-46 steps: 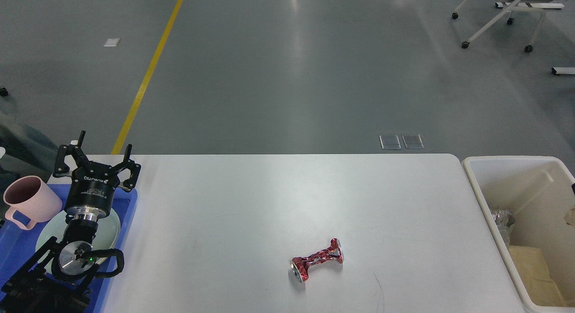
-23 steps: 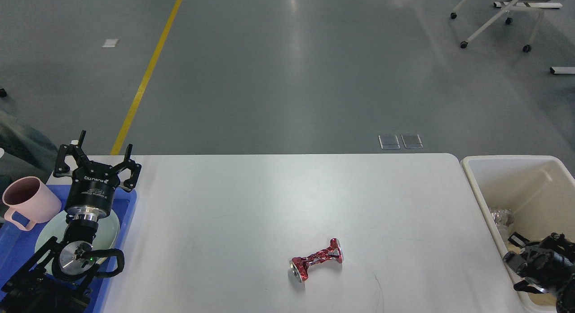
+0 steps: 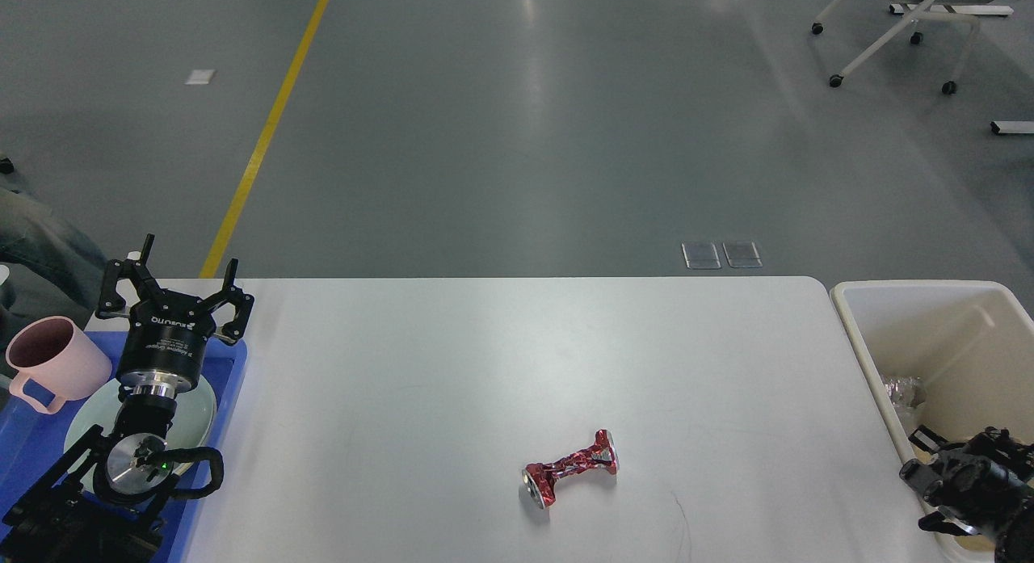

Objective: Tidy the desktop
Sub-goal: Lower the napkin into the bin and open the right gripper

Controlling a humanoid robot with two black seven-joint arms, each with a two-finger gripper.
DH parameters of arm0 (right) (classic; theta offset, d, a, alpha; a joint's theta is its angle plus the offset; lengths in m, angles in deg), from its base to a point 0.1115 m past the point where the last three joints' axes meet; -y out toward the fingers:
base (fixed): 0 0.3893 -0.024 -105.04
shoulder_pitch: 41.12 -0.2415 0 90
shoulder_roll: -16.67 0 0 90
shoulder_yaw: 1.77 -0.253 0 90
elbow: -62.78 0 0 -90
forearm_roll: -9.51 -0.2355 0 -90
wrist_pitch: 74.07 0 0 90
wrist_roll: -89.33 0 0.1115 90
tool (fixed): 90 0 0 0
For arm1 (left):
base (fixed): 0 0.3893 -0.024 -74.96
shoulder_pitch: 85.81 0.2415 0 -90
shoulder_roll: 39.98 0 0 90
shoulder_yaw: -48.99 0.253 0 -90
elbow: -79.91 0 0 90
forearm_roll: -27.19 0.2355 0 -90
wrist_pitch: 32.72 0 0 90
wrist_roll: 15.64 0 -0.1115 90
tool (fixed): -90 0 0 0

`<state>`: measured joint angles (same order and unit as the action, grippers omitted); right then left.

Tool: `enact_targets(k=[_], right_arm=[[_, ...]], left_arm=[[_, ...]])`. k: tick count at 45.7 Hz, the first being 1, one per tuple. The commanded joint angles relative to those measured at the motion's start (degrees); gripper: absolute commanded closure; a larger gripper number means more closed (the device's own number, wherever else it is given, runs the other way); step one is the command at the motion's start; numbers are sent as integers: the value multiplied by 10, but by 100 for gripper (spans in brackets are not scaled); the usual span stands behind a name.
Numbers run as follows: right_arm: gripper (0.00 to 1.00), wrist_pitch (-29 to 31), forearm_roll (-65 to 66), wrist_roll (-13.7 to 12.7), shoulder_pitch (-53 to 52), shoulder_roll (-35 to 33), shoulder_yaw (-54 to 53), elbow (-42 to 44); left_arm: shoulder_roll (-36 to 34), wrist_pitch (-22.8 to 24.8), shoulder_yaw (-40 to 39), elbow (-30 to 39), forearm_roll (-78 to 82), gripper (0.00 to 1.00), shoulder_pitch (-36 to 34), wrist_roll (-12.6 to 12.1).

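Note:
The white desktop fills the lower middle of the head view. A crushed red can lies on it, right of centre near the front. My left gripper is open and empty, raised over the blue tray at the far left. My right gripper comes in at the lower right, over the rim of the cream bin. It is dark and seen end-on, with its fingers open.
A blue tray at the left holds a pink mug and a pale plate. A cream bin stands off the desktop's right edge with crumpled plastic and cardboard inside. A wheeled chair stands far back right.
My right arm has come into view at the lower right, over the bin's rim, and shifted a little left. The left arm and the can have not moved.

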<state>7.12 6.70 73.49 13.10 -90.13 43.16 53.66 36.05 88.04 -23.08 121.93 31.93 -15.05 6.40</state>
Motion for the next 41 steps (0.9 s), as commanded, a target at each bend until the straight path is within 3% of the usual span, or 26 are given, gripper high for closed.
enact_targets(k=[1,33,41], right_arm=[[0,-31,-1,-1,-2,-1,0,-3],[0,-28,6,-1,-14,-9,2,-23],[0,-15,41,-6,-108,-74,22,-145]], left_arm=[[0,0,0,0,0,4,1,0],[0,0,0,0,0,4,0,0],[0,0,0,0,0,4,0,0]])
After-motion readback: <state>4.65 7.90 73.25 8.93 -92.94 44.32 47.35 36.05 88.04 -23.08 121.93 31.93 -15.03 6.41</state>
